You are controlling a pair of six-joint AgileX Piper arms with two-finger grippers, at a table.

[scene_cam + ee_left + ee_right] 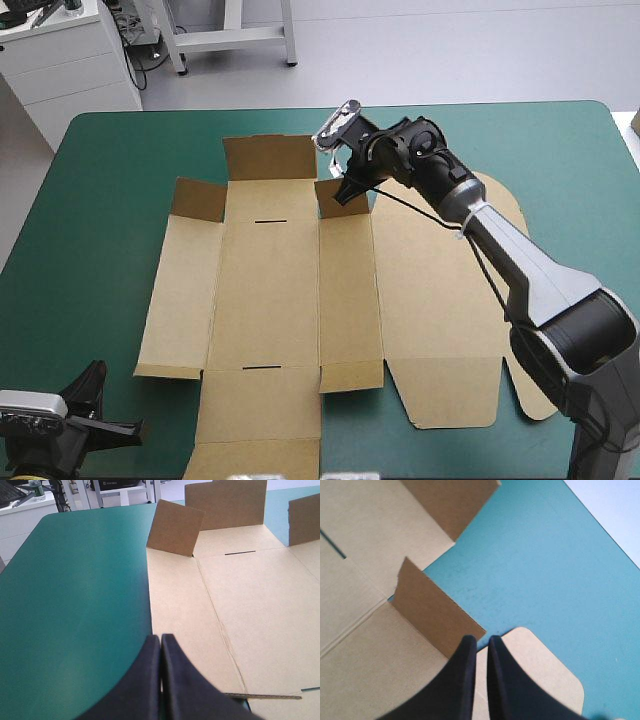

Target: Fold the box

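Box (270, 300) lies mostly flat across the middle of the table (100, 180), its lid (440, 330) spread toward my right arm, with the far wall (268, 157) and the far left corner flap (197, 198) standing. My right gripper (480, 639) is at the far right corner flap (340, 195). Its fingers are closed almost completely beside the flap's end edge, and it doesn't have hold of the board. My left gripper (160, 639) is closed fully on nothing, low over the table beside the box's near left edge.

To do this step well, I'd swing the flap inward along its crease, slowly, so the fingers don't tear the board or slide off the corner. I'd also watch that the far wall doesn't drop. The left arm could press on the left panel so the sheet doesn't drag.
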